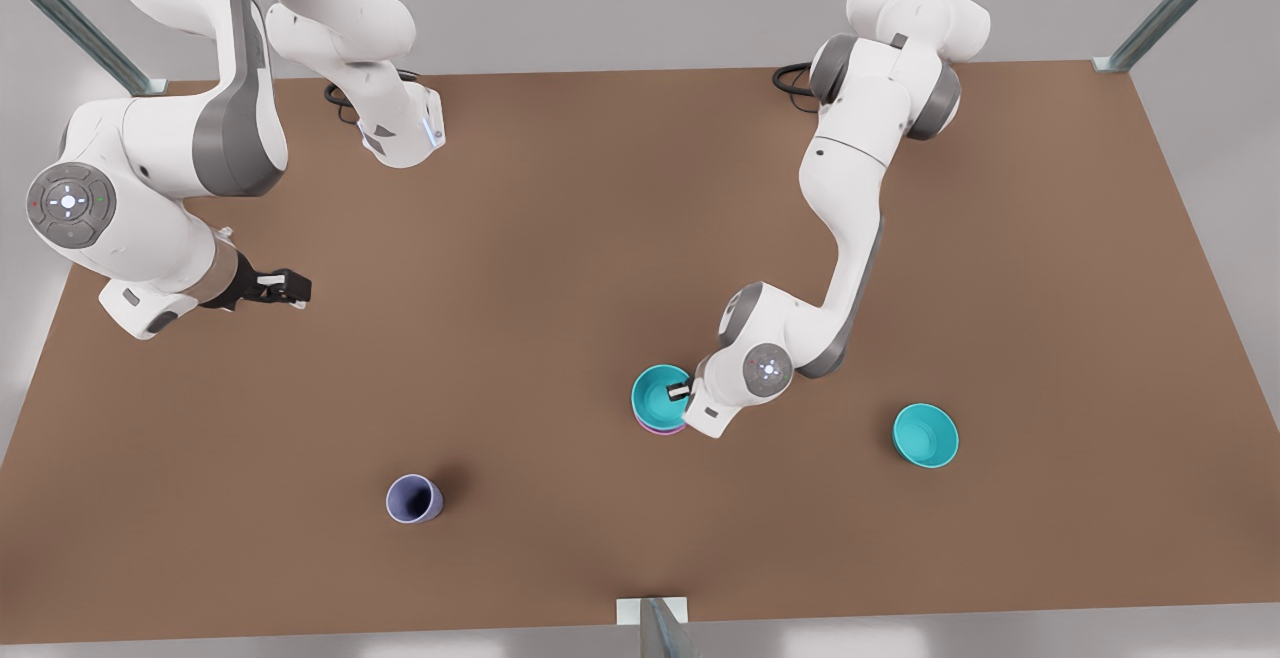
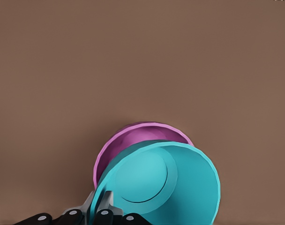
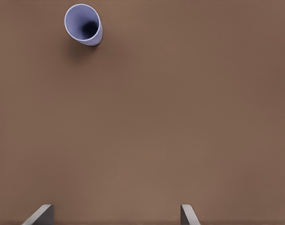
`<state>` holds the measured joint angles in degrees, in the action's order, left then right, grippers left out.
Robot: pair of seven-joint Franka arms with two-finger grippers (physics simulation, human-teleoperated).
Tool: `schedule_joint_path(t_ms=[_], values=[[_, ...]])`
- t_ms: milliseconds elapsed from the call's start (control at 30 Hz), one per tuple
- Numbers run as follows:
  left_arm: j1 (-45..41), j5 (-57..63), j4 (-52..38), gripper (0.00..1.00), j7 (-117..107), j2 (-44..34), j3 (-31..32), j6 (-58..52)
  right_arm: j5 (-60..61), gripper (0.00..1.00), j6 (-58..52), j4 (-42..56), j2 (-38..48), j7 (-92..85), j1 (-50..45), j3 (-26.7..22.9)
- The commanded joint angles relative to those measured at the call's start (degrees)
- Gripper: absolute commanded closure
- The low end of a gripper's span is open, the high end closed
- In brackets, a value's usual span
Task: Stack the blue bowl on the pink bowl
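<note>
Front view: left gripper (image 1: 683, 390) pinching rim of blue bowl (image 1: 660, 394), held above pink bowl (image 2: 133, 138), mid-table. Right gripper (image 1: 290, 287) waiting well apart, fingers spread.

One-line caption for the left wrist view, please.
Left gripper fingers clamp the blue bowl rim, holding it over the pink bowl.

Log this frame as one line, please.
left gripper: shut on blue bowl, over pink bowl | right gripper: open, waiting | second teal bowl, cup: untouched
</note>
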<state>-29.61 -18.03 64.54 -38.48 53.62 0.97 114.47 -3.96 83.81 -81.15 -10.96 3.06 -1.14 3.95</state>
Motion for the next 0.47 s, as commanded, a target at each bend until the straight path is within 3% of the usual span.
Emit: schedule_joint_path(t_ms=[0, 67, 133, 200, 233, 300, 433], values=[[0.4, 0.1, 0.0, 0.0, -3.9, -0.3, 0.0, 0.1, -0.1, 0.0, -0.1, 0.0, 0.1, 0.0, 0.0, 0.0], [4.8, 3.8, -0.4, 0.0, -3.5, -5.6, -0.1, -9.9, -0.1, 0.0, -0.1, 0.0, 0.1, 0.0, 0.0, 0.0], [12.6, 12.9, -1.4, 0.0, 2.8, -20.2, -1.0, -30.4, -0.1, 0.0, -0.1, 0.0, 0.1, 0.0, 0.0, 0.0], [15.6, 18.8, -1.4, 0.0, 19.0, -28.6, -1.3, -38.2, -0.1, 0.0, -0.1, 0.0, 0.1, 0.0, 0.0, 0.0], [16.1, 20.2, -1.4, 0.0, 26.1, -30.8, -1.1, -40.7, -0.1, 0.0, -0.1, 0.0, 0.1, 0.0, 0.0, 0.0], [16.3, 22.6, 8.7, 0.0, 37.2, -39.8, -1.1, -35.5, -0.1, 0.0, -0.1, 0.0, 0.1, 0.0, 0.0, 0.0], [16.3, 20.9, 8.6, 0.0, 37.0, -40.8, -1.2, -36.5, -0.1, 0.0, -0.1, 0.0, 0.1, 0.0, -0.1, 0.0]])
